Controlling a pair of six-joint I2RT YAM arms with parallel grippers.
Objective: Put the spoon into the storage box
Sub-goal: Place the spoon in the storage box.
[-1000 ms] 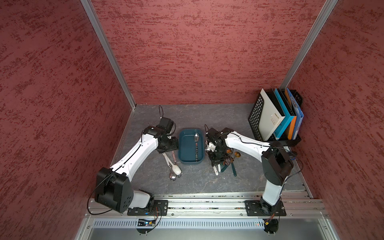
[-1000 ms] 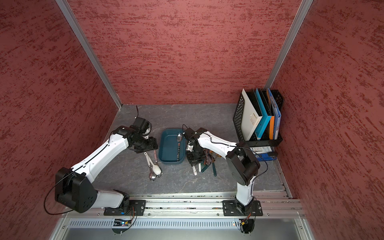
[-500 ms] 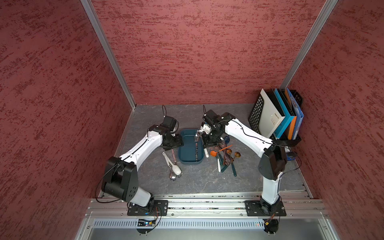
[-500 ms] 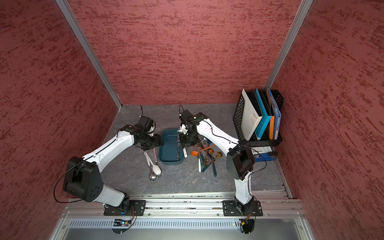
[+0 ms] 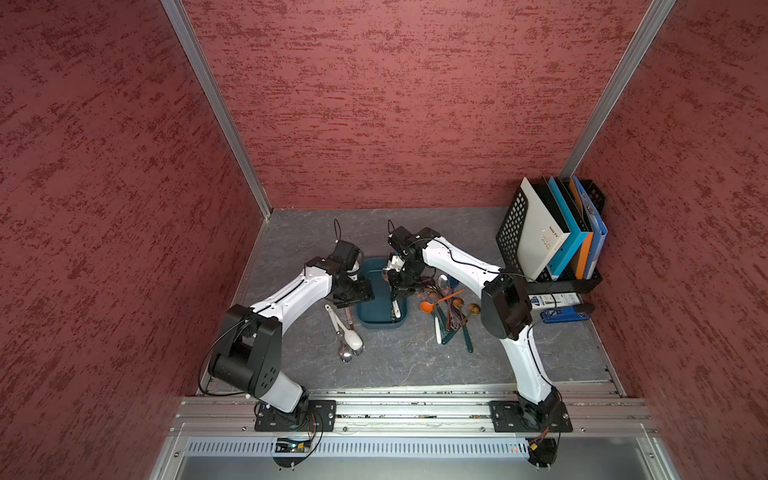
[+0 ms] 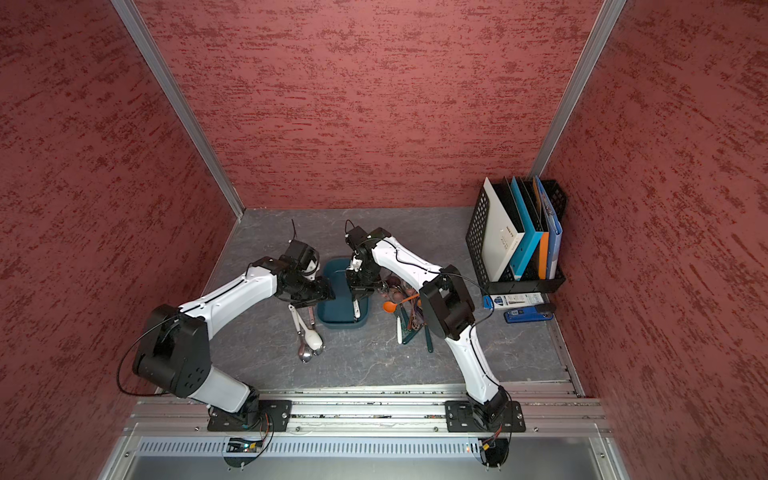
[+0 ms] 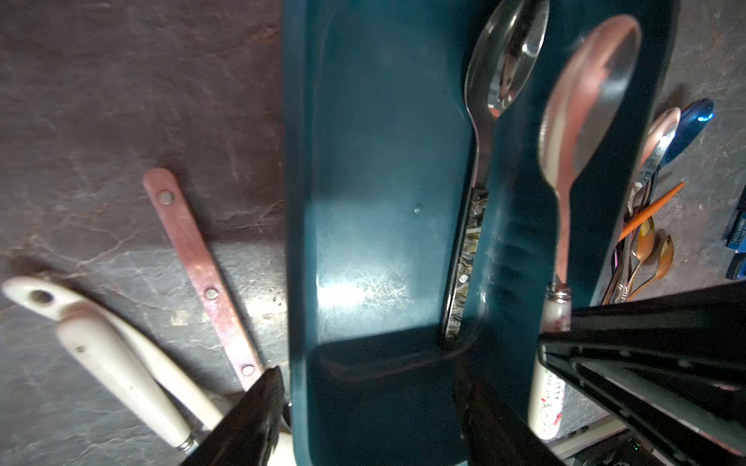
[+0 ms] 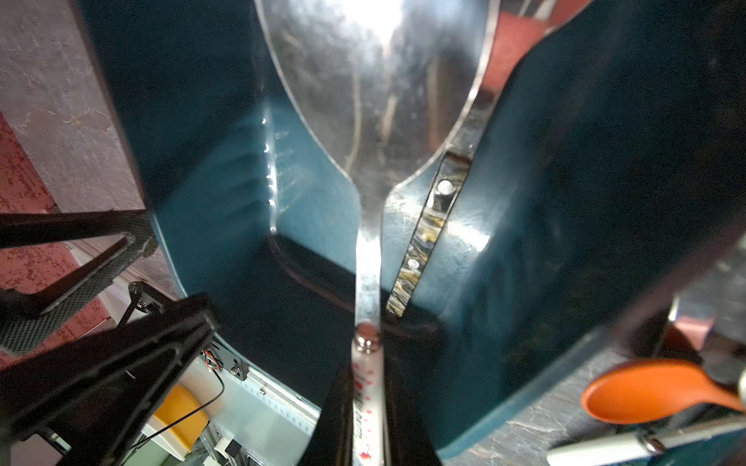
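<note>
The storage box (image 5: 374, 291) is a shallow dark teal tray on the grey floor between both arms, also seen in a top view (image 6: 338, 309). A steel spoon with a marbled handle (image 7: 464, 258) lies inside along one wall. My right gripper (image 8: 365, 375) is shut on the white, red-dotted handle of a spoon (image 8: 375, 80). It holds that spoon lengthwise over the box's right side (image 5: 395, 309). My left gripper (image 7: 371, 387) is open, one finger outside the box's left wall and one inside, holding nothing.
A white ceramic spoon (image 5: 351, 336) and metal spoons lie left of the box, with a copper-handled one (image 7: 202, 274). A pile of spoons (image 5: 451, 307) with an orange one (image 5: 428, 306) lies to the right. A black mesh file rack (image 5: 509, 232) and a blue stapler (image 5: 561, 313) stand far right.
My right gripper has carried the white-handled spoon from the pile on the right to above the box. My left gripper has moved in to the box's left wall.
</note>
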